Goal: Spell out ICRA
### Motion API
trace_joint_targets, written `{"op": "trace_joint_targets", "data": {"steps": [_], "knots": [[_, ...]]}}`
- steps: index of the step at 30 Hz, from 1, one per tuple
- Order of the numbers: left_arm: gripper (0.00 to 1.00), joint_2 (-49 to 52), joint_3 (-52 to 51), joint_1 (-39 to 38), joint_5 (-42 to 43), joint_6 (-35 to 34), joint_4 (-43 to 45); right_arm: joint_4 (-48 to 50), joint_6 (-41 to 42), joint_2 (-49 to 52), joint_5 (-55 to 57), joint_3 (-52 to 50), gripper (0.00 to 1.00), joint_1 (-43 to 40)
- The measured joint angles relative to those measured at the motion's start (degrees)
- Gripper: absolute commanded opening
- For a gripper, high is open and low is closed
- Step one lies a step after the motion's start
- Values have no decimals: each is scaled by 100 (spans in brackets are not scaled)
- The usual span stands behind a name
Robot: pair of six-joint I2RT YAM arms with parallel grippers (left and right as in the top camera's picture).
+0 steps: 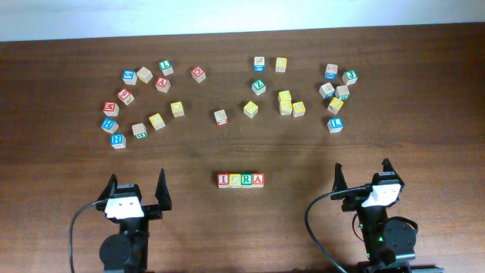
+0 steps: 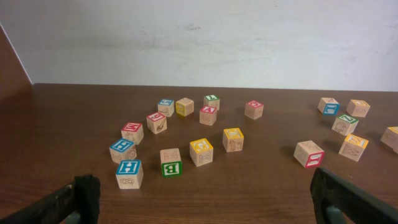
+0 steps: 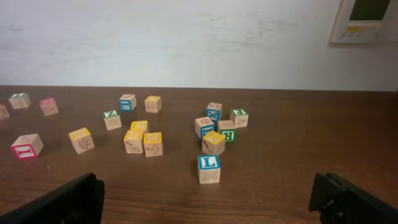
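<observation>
Far left, a loose scatter of letter blocks (image 1: 144, 95) sits toward the back of the brown table (image 1: 53, 174). The blue H block (image 1: 117, 139) (image 2: 129, 173) is its nearest member, and the left wrist view shows a green B block (image 2: 170, 163) just beside it. Down at the front edge, the left gripper (image 1: 137, 184) hovers with its jaws spread wide, nothing between them. Now the centre: the row of four blocks (image 1: 241, 180) lies between the two arms, touching side by side, faces up, reading I, C, R, A. Behind and to the right there's a second scatter (image 1: 337, 87), with the blue L block (image 1: 334, 123) (image 3: 209, 168) out front, standing alone in the right wrist view. And far right, the right gripper (image 1: 363, 173) is wide open too, empty, well apart from every block
</observation>
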Motion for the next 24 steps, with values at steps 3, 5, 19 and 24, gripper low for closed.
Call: {"op": "trace_joint_targets", "data": {"steps": [3,5,19,24], "knots": [[99,0,0,0,0,0,0,4,2,0,68,0,98,0],[99,0,0,0,0,0,0,4,-109,0,85,0,98,0],[99,0,0,0,0,0,0,7,-404,0,83,0,98,0],[99,0,0,0,0,0,0,7,-417,0,83,0,98,0]]}}
